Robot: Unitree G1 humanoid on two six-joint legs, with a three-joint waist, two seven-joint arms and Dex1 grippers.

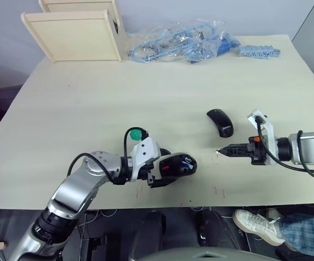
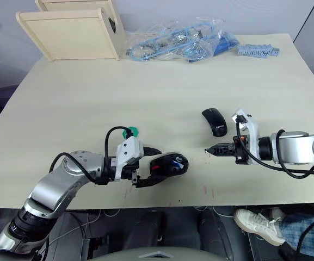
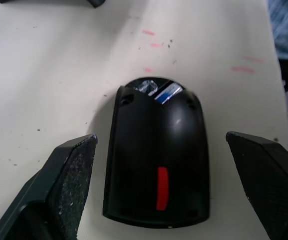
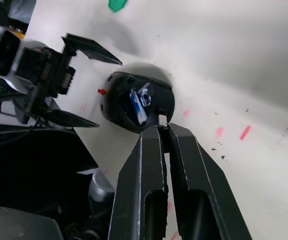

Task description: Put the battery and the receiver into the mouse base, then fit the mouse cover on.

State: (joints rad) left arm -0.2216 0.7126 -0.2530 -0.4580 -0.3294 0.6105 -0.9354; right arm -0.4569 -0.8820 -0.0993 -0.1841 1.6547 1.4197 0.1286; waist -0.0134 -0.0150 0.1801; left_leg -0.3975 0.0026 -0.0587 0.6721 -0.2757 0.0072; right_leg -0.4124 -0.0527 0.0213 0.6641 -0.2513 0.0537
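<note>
On the near edge of the worktop [image 1: 91, 98] in the head view, the left pincer [image 1: 165, 169] sits spread around the mouse base [image 1: 177, 166]; mouse cover [image 1: 220, 122] lies farther right. Left wrist view: battery [image 3: 167, 93] sits inside the base. Right wrist view: right pincer [image 4: 162, 131] clenched on the tiny receiver [image 4: 162, 119].

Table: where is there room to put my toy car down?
The big bare middle of the table, between the plastic bag and the mouse cover, is free. It is crowded near the front edge, where the left gripper straddles the mouse base and the right gripper points at it.
</note>
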